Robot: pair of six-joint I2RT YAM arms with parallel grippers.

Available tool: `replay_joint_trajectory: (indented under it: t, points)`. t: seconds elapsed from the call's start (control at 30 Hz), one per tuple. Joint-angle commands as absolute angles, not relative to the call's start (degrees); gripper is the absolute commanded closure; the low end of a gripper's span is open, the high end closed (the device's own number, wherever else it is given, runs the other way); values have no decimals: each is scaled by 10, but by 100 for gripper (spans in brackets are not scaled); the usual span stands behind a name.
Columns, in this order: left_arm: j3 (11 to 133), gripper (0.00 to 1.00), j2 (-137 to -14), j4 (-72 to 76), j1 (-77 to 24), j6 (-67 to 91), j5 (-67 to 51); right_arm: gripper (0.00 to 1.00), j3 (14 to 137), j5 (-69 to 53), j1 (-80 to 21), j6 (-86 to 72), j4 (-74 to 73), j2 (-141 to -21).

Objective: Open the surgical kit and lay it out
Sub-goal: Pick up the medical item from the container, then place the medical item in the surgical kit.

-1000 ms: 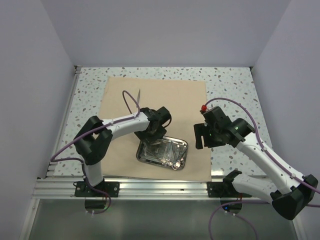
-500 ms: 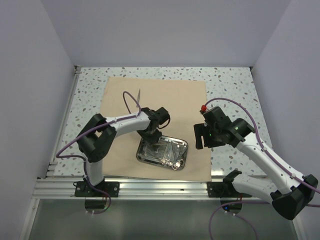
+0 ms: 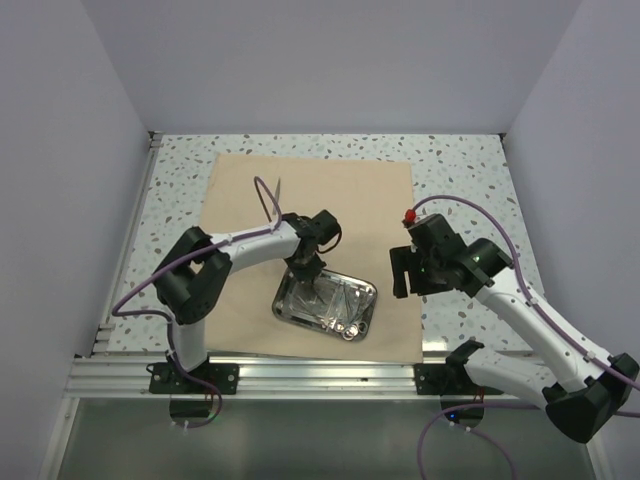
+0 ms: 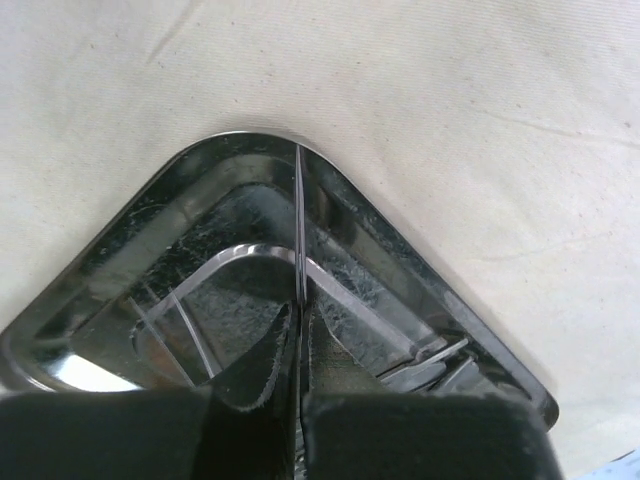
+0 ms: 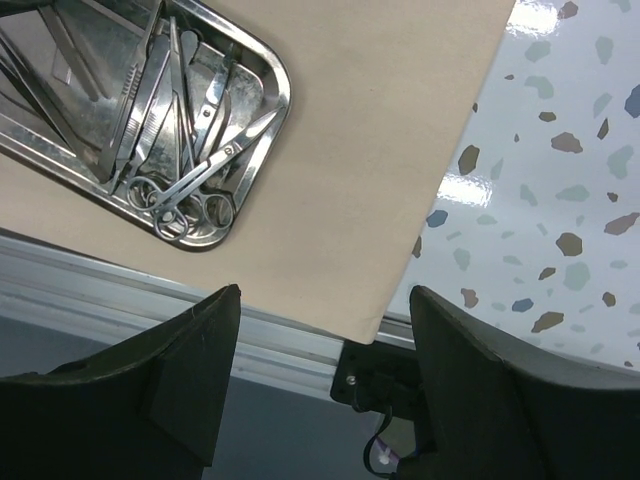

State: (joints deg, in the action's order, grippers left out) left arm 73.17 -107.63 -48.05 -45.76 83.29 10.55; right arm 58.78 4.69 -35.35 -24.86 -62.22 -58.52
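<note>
The beige cloth wrap [image 3: 300, 190] lies spread flat, with the steel tray [image 3: 283, 312] on its near part. Scissors [image 5: 215, 165] and several other thin instruments lie in the tray [image 5: 285, 90]. My left gripper [image 3: 303, 272] reaches down into the tray's far left corner. In the left wrist view it [image 4: 298, 312] is shut on a thin metal instrument [image 4: 299, 220] seen edge-on, which runs up to the tray rim [image 4: 420, 270]. My right gripper [image 3: 405, 275] hovers open to the right of the tray, over the cloth's near right corner [image 5: 380, 150], with nothing between its fingers [image 5: 325, 295].
An aluminium rail [image 5: 150, 310] runs along the table's near edge just below the cloth. Speckled tabletop [image 5: 560, 150] shows to the right of the cloth. Plain walls close in the table at the left, right and back.
My left gripper has dropped into the tray's far left corner and shut there on a thin instrument. The right arm has hardly moved.
</note>
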Motion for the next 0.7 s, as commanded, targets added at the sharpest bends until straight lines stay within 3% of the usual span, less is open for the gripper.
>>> replay_joint_trajectory:
  t: [0.0,0.17,0.33,0.5,0.67]
  points:
    - [778,100,-1020,-500,-455,741,148,28,605,65,-357,-251,-628,-573]
    - [817,100,-939,-519,-447,636,206,28,603,87,-357,-267,-628,-578]
    - [831,100,-907,-454,-370,441,220,28,604,96,-356,-293,-629,-596]
    - [895,100,-981,-359,-285,219,202,28,619,113,-356,-311,-635,-614]
    - [1041,100,-1130,-360,-244,106,196,28,650,135,-356,-329,-656,-638]
